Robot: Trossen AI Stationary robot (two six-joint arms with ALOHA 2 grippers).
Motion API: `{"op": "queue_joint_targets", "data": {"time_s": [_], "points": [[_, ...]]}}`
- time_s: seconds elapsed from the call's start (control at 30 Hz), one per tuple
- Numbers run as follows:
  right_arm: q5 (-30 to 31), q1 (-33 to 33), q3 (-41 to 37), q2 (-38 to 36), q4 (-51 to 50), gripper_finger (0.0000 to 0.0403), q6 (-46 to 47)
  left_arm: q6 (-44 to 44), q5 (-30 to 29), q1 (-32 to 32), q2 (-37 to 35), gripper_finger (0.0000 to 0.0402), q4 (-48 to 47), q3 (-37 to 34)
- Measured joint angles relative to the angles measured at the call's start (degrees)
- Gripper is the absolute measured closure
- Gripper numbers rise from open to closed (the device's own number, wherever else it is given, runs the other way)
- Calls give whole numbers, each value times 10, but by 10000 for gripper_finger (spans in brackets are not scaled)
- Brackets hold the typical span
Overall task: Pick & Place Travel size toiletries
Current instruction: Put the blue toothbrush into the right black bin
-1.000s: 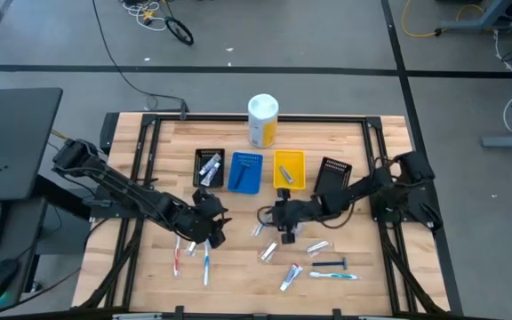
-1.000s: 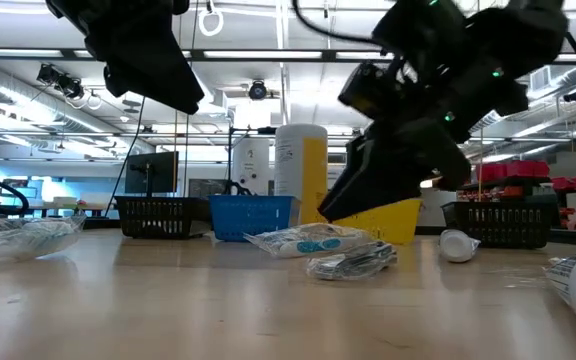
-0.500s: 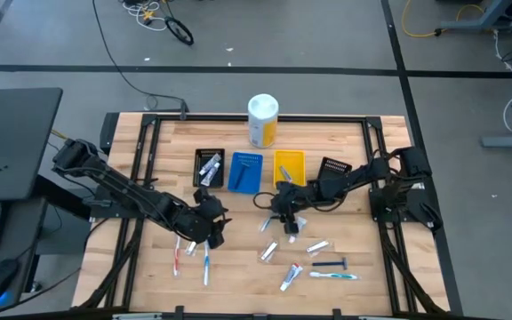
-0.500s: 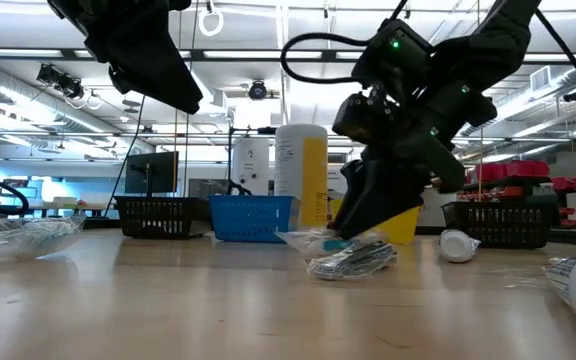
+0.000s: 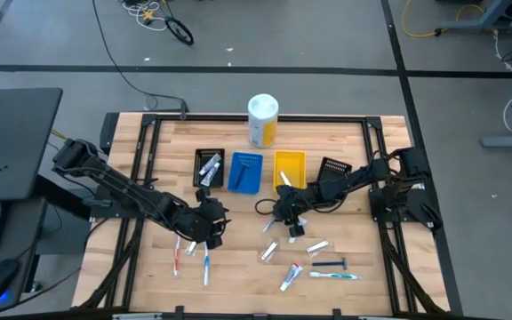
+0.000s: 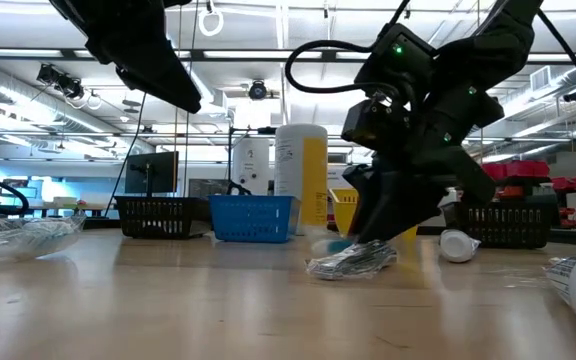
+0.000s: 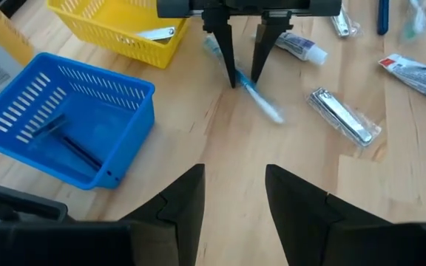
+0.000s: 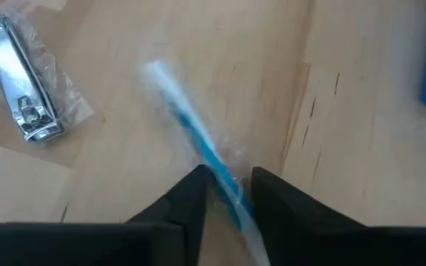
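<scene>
A blue-and-white wrapped toothbrush (image 7: 244, 80) lies flat on the table in front of the yellow bin (image 5: 289, 169). My right gripper (image 7: 244, 77) stands over it, pointing down and open, one finger on each side; the right wrist view shows the toothbrush (image 8: 214, 171) running between those fingers. My left gripper (image 7: 231, 203) is open and hovers left of centre (image 5: 207, 224), above a red toothbrush (image 5: 177, 258) and a blue one (image 5: 206, 264). A small tube (image 5: 270, 252), a dark blue razor (image 5: 330, 264) and a teal toothbrush (image 5: 334, 276) lie near the front edge. My right gripper straddles the toothbrush near its middle (image 8: 224, 181), coming from above with its fingers (image 8: 187, 203) across the handle. The toothbrush lies on the table. Whether the fingers touch it, I cannot tell.
A wrapped nail clipper (image 7: 345, 116) lies close beside the right gripper. Behind it stand a black bin (image 5: 208, 167), a blue bin (image 5: 245, 172), the yellow bin and another black bin (image 5: 332, 175). The white-and-yellow canister (image 5: 262, 120) stands at the far edge.
My right gripper has come down from above the table and moved slightly toward the far edge, so that its fingers now stand around the wrapped toothbrush at table height. The left arm has kept still.
</scene>
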Motion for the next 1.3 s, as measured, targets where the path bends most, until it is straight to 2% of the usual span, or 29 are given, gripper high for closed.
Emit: {"op": "queue_joint_targets", "data": {"time_s": [0.2,0.37,0.5,0.63,0.77,0.9,1.03,1.13,1.2,1.3], "points": [[-16,1,4,0,5,367,33,0,-18,0,0,251,0,0],[-41,6,26,-28,-11,373,94,-35,-98,0,0,251,0,0],[-39,9,46,-85,-26,374,103,-24,-121,2,0,251,0,0],[-13,9,49,-160,-36,375,97,-17,-116,13,0,251,4,0],[95,9,49,-255,-129,376,123,-13,-114,26,0,251,9,0],[248,5,49,-342,-268,376,243,-13,-113,38,0,251,9,0],[315,-9,32,-397,-429,376,425,-10,-113,48,0,251,9,0],[325,-22,9,-415,-527,375,577,-10,-112,55,0,251,9,0],[305,-31,-9,-419,-565,375,630,-9,-112,60,0,251,9,0],[267,-45,-39,-418,-566,375,691,-9,-112,66,0,251,9,0]]}}
